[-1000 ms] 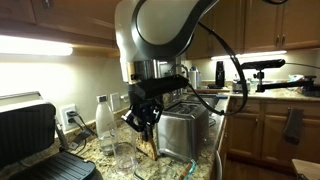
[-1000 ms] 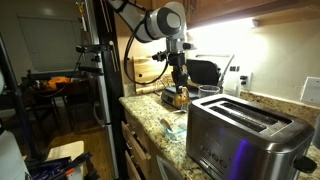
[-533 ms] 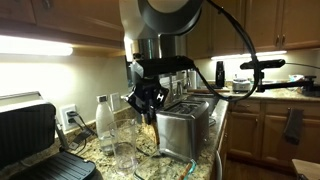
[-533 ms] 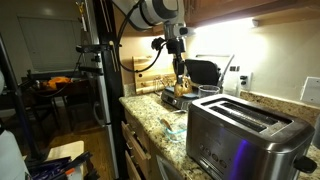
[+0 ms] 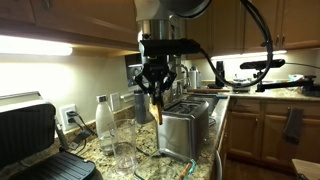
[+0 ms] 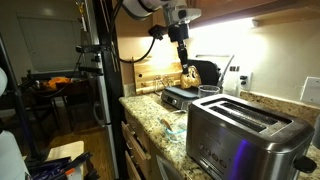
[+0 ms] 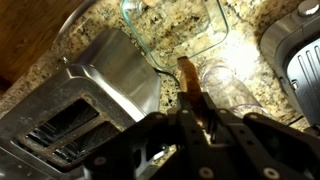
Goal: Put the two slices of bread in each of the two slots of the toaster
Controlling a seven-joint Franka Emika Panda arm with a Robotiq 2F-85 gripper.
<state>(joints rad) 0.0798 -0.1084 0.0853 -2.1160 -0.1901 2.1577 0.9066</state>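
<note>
Under-cabinet strips (image 5: 50, 45) glare white in both exterior views while all else there lies dim — from my wrist the toaster (image 7: 105, 70) throws back a hard sheen, the counter (image 7: 165, 25) glows warm, and my dark claw (image 7: 198, 118) and its pinched slice (image 7: 188, 80) blur.

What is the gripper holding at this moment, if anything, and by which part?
The gripper is shut on a small flat tan-brown slice of bread, pinched at its upper end; the rest hangs free below.
</note>
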